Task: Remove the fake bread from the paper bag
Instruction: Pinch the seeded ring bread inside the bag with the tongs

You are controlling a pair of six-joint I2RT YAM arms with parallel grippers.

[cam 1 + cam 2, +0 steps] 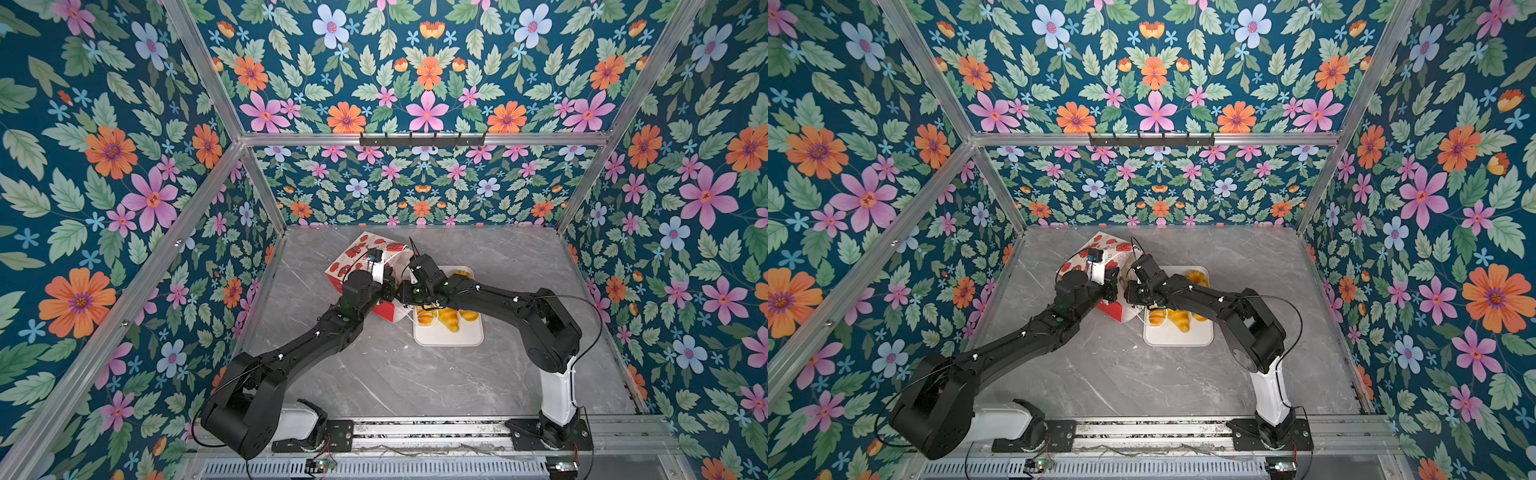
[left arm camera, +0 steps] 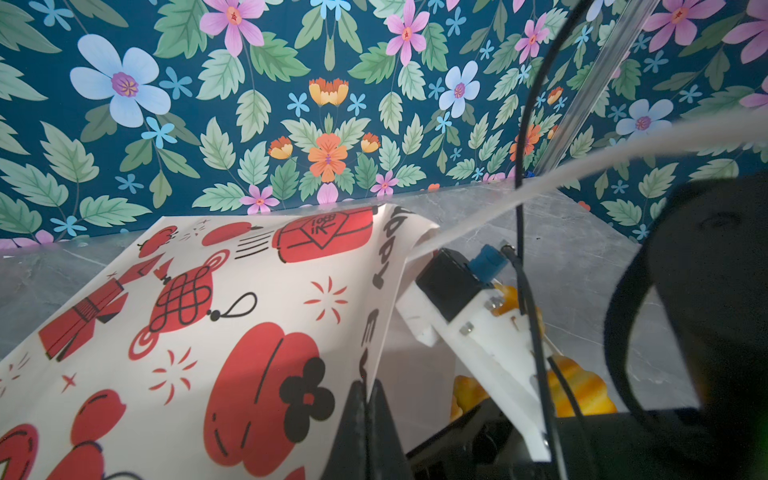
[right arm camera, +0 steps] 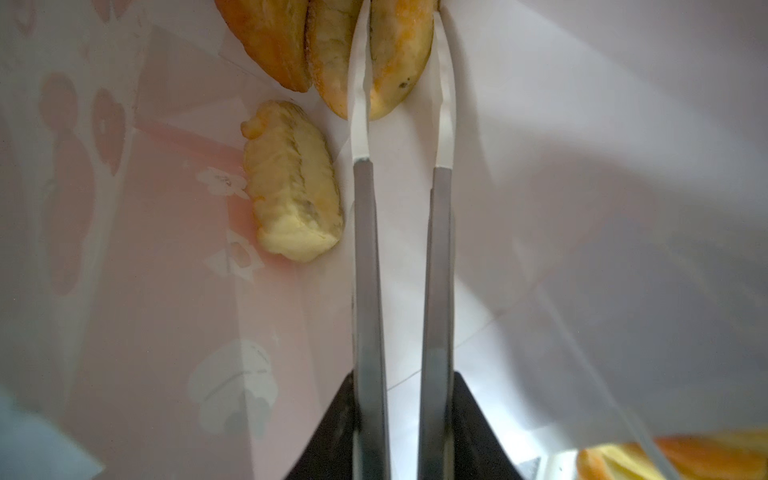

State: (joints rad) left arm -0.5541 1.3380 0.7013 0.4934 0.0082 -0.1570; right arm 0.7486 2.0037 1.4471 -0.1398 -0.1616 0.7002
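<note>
— While the left hand [image 2: 368,415] is pinched together on the rim of the bag [image 2: 208,311], where is the bread?

— Bag lies tipped on the table [image 1: 374,374], mouth on the tray [image 1: 449,340] side. Some bread [image 1: 451,320] sits on the tray; at least two pieces are inside the bag. Right hand [image 3: 401,41] is deep in the bag, fingers [image 3: 359,104] closing on both sides of an orange piece [image 3: 399,70]: not yet clamped. A pale piece [image 3: 293,183] lies loose on the bag's wall, just beside.

— Handling?

— Judged: light toy with a glossy skin, so likely slippery. Its rounded flanks could squirt out from thin fingers. Probably firm enough not to crush. Take it across the narrow middle, not at a tapered tip.

— And the bag?

— Thin, limp paper; the rim pinch props the mouth open. Risk: the piece or the fingers snagging the wall or the white cord [image 2: 582,164] on the way out. Cannot tell whether the lobes next to the orange piece belong to it.
</note>
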